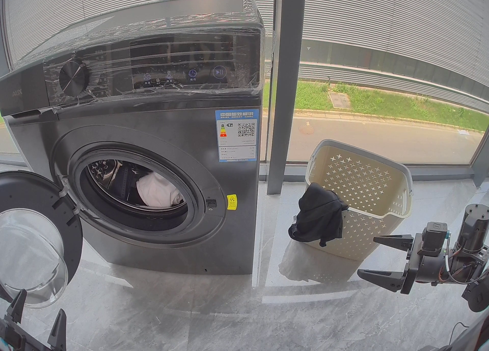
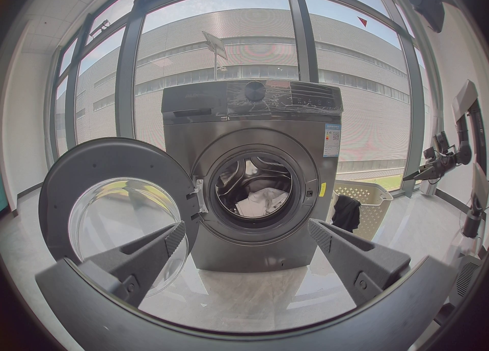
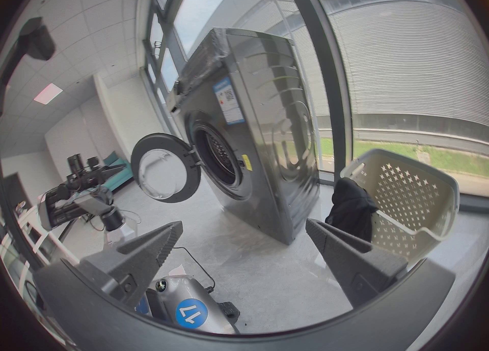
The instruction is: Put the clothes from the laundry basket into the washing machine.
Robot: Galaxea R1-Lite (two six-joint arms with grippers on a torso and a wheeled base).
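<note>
Plainly, the coming move turns on how the crumpled black garment [image 1: 318, 214] of soft fabric lies from the right gripper [image 1: 368, 256]. In the head view the garment is ahead of that gripper and toward the robot's left, near it but not touching. It is draped over the near rim of the cream plastic laundry basket [image 1: 379, 184] with star-shaped holes. Its bulk hangs down the outside wall, so its long axis runs roughly up and down.

The right arm is by far the nearer. The left gripper [image 1: 41, 303] sits low on the other side, in front of the round glass-windowed door [image 1: 30, 189], well apart from the basket. Both grippers have their fingers spread wide and hold nothing (the wrist views show daylight between each pair).

As to containers, the black garment is the one piece I can make out at the basket, and part of the basket's bottom is hidden from me. The dark grey front-loading washing machine [image 1: 153, 113] stands to the basket's left on the pale stone floor [image 1: 204, 306], its door swung fully open. Inside the steel drum [image 1: 104, 170] lies a bunched white cloth [image 1: 158, 190], with a dark cloth [image 1: 122, 181] beside it.

I judge the task well along, with this last visible garment to fetch. The fold sitting on the rim looks the easiest place to pinch. Loose fabric may slip or snag on the rim.
</note>
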